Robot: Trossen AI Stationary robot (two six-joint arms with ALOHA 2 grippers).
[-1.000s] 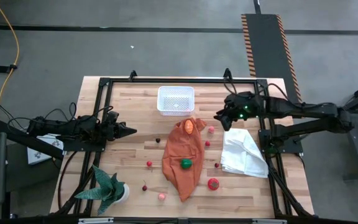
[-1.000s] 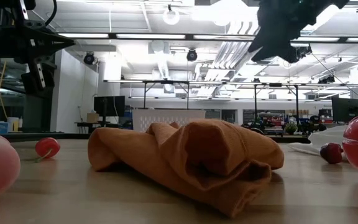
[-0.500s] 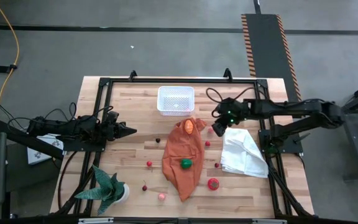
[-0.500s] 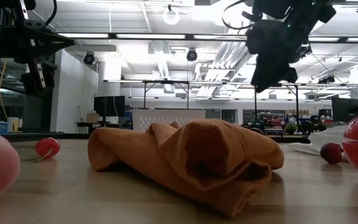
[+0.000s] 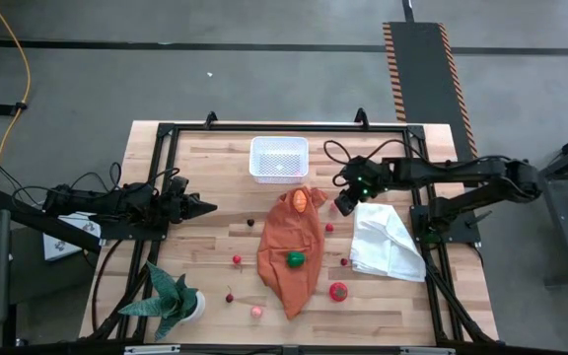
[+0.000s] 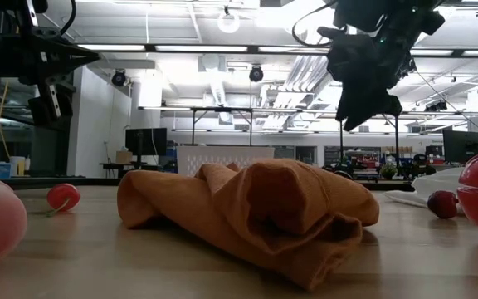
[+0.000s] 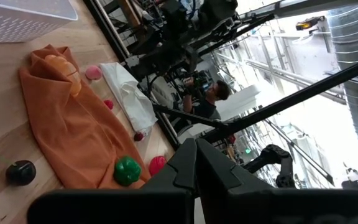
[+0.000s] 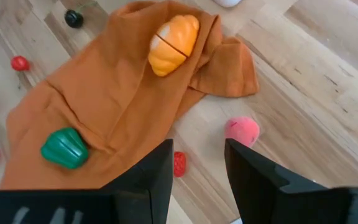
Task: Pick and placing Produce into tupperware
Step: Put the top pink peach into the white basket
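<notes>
The white tupperware [image 5: 279, 160] stands at the table's far middle. Produce lies scattered: an orange piece [image 8: 173, 42] and a green one [image 8: 64, 148] rest on a crumpled orange cloth [image 5: 292, 251], while a pink piece [image 8: 242, 129] and a small red one [image 8: 179, 163] lie on the wood beside it. My right gripper [image 8: 197, 165] hangs open above the pink and small red pieces, tilted downward, with nothing between its fingers; it also shows from above [image 5: 344, 202]. My left gripper [image 5: 205, 207] is shut and level at the table's left side.
A white cloth [image 5: 388, 242] lies at the right, under my right arm. A green spiky potted plant [image 5: 171, 301] stands at the near left. A big red piece [image 5: 338, 291], cherries [image 5: 230, 296] and small red pieces [image 5: 237, 260] are scattered on the near half.
My right gripper has come down and moved toward the orange cloth, tipping its fingers more steeply downward. Its fingers have stayed open. Nothing on the table has moved.
</notes>
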